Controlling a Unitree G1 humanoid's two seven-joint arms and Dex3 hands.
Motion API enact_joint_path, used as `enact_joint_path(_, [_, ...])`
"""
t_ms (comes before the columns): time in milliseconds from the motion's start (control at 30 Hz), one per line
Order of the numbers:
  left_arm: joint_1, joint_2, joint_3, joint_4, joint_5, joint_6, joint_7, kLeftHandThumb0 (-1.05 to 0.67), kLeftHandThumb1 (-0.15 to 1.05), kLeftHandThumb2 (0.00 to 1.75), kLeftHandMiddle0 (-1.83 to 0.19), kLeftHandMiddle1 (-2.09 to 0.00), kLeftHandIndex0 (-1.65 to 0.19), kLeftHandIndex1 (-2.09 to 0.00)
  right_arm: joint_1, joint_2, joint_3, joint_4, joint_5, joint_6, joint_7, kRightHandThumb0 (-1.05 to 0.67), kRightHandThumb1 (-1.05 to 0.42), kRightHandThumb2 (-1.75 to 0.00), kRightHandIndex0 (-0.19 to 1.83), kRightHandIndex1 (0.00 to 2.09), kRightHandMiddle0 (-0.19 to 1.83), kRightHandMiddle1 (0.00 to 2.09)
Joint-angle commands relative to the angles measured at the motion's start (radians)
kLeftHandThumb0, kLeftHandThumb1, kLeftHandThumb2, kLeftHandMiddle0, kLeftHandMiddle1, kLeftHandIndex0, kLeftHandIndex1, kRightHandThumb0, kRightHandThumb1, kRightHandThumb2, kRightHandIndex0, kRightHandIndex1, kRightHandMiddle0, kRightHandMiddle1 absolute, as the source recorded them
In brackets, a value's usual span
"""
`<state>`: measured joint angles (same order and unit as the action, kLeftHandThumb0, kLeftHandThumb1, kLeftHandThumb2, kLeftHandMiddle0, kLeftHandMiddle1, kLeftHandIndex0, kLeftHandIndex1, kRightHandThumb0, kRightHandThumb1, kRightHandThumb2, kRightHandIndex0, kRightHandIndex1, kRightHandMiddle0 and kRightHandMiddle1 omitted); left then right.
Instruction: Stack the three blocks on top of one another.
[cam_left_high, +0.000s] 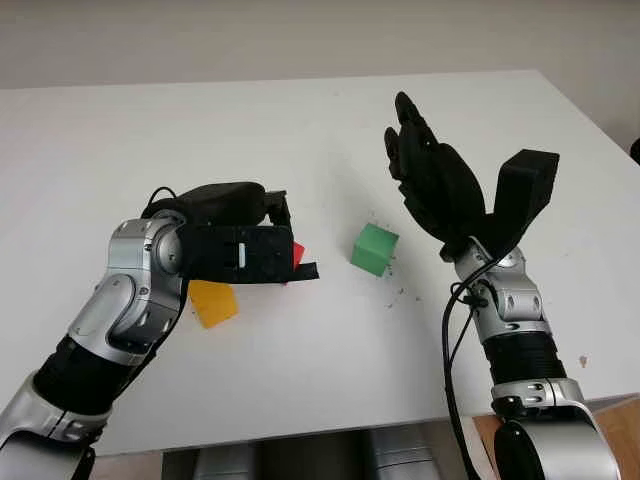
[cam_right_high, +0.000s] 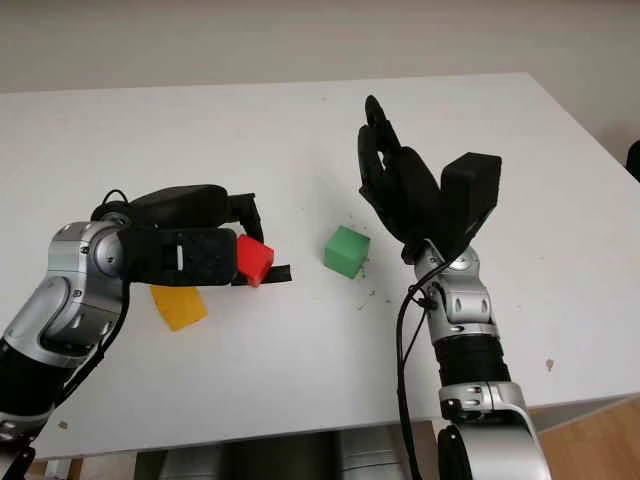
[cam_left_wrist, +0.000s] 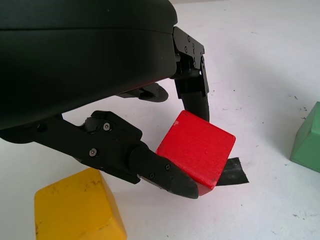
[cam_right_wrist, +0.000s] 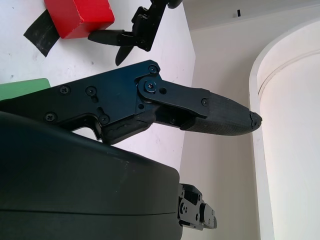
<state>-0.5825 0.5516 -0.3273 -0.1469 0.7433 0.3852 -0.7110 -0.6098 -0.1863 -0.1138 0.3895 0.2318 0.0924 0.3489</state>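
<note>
Now left robot hand (cam_right_high: 240, 255) grips red block (cam_right_high: 254, 259) beside yellow block (cam_right_high: 178, 305).

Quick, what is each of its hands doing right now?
Left hand: shut on the red block.
Right hand: open, raised beside the green block, holding nothing.

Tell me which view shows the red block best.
The left wrist view: the red block is close up, gripped by the left hand. The right eye view shows it small; in the left eye view the hand mostly hides it; the right wrist view catches it at the edge.
</note>
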Motion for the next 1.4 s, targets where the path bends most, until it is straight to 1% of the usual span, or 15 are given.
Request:
enact_joint_path(0, [0.004, 0.005, -0.005, 0.001, 0.000, -0.022, 0.017, -0.31, 0.98, 0.05, -0.38, -0.06, -0.29, -1.76, -0.006, -0.001, -0.002, -0.007, -0.001, -0.008, 0.002, -0.77, -1.05, -0.67, -0.19, 0.00, -0.19, 0.00])
enact_joint_path(100, [0.007, 0.003, -0.003, 0.012, -0.002, -0.050, 0.038, -0.30, 0.98, 0.05, -0.38, -0.06, -0.28, -1.74, -0.003, -0.001, -0.003, -0.014, 0.001, -0.002, 0.001, -0.76, -1.05, -0.68, -0.19, 0.00, -0.19, 0.00])
enact_joint_path(367, [0.004, -0.008, 0.003, 0.026, -0.022, -0.051, 0.035, -0.35, 0.99, 0.06, -0.36, -0.05, -0.28, -1.77, 0.004, -0.005, -0.003, -0.029, 0.000, 0.007, -0.004, -0.76, -1.05, -0.68, -0.19, 0.00, -0.19, 0.00])
enact_joint_path(567, [0.001, -0.005, 0.000, 0.027, -0.029, -0.043, 0.026, -0.43, 0.99, 0.05, -0.34, -0.04, -0.31, -1.60, 0.007, 0.000, -0.003, -0.035, -0.001, 0.007, -0.014, -0.77, -1.05, -0.67, -0.19, 0.00, -0.19, 0.00])
enact_joint_path(700, [0.000, -0.008, 0.001, 0.023, -0.030, -0.033, 0.021, -0.46, 0.98, 0.05, -0.33, -0.04, -0.32, -1.59, 0.008, 0.000, -0.002, -0.032, 0.000, 0.002, -0.012, -0.78, -1.05, -0.67, -0.19, 0.00, -0.19, 0.00])
enact_joint_path(800, [-0.001, -0.011, 0.000, 0.020, -0.034, -0.017, 0.014, -0.47, 0.96, 0.05, -0.31, -0.04, -0.26, -1.50, 0.009, 0.000, -0.004, -0.031, 0.004, 0.001, -0.008, -0.77, -1.05, -0.67, -0.19, 0.00, -0.19, 0.00])
enact_joint_path(867, [-0.005, -0.009, -0.007, 0.021, -0.029, -0.007, 0.005, -0.50, 0.95, 0.05, -0.27, -0.04, -0.16, -1.24, 0.009, -0.002, -0.005, -0.031, 0.004, 0.002, -0.007, -0.77, -1.05, -0.67, -0.19, 0.00, -0.19, 0.00])
enact_joint_path(900, [-0.007, -0.007, -0.009, 0.022, -0.027, -0.004, 0.001, -0.51, 0.95, 0.05, -0.26, -0.04, -0.15, -1.13, 0.009, -0.002, -0.005, -0.031, 0.004, 0.002, -0.007, -0.77, -1.05, -0.67, -0.19, 0.00, -0.19, 0.00])
enact_joint_path(1000, [-0.014, -0.002, -0.017, 0.024, -0.021, 0.006, -0.022, -0.52, 0.95, 0.05, -0.22, -0.04, -0.11, -0.90, 0.009, -0.003, -0.003, -0.033, 0.001, 0.003, -0.008, -0.76, -1.05, -0.67, -0.19, 0.00, -0.19, 0.00])
enact_joint_path(1033, [-0.018, 0.000, -0.020, 0.026, -0.017, 0.008, -0.029, -0.54, 0.96, 0.06, -0.19, -0.04, -0.07, -0.78, 0.008, -0.003, -0.003, -0.031, 0.001, 0.003, -0.007, -0.77, -1.05, -0.67, -0.19, 0.00, -0.19, 0.00])
enact_joint_path(1067, [-0.021, 0.003, -0.025, 0.026, -0.009, 0.012, -0.040, -0.56, 0.97, 0.05, -0.16, -0.04, -0.09, -0.60, 0.007, -0.003, -0.003, -0.028, 0.002, 0.001, -0.005, -0.77, -1.05, -0.67, -0.19, 0.00, -0.19, 0.00])
enact_joint_path(1167, [-0.026, 0.007, -0.030, 0.029, 0.004, 0.016, -0.056, -0.60, 0.96, 0.05, -0.10, -0.05, -0.10, -0.26, 0.006, -0.002, -0.003, -0.028, 0.001, 0.000, -0.006, -0.76, -1.05, -0.68, -0.19, 0.00, -0.19, 0.00])
enact_joint_path(1233, [-0.028, 0.007, -0.031, 0.031, 0.012, 0.019, -0.064, -0.63, 0.96, 0.05, -0.07, -0.04, -0.07, -0.18, 0.005, 0.000, -0.005, -0.030, 0.005, 0.007, -0.008, -0.76, -1.05, -0.68, -0.19, 0.00, -0.19, 0.00])
enact_joint_path(1300, [-0.032, 0.010, -0.031, 0.032, 0.017, 0.011, -0.068, -0.67, 0.95, 0.05, 0.00, -0.02, 0.01, -0.10, 0.005, -0.001, -0.004, -0.033, 0.004, 0.009, -0.009, -0.76, -1.05, -0.67, -0.19, 0.00, -0.19, 0.00])
enact_joint_path(1367, [-0.033, 0.011, -0.028, 0.034, 0.016, 0.000, -0.064, -0.70, 0.95, 0.05, 0.04, -0.01, 0.05, -0.07, 0.005, -0.003, -0.003, -0.033, 0.001, 0.006, -0.010, -0.77, -1.05, -0.67, -0.19, 0.00, -0.19, 0.00])
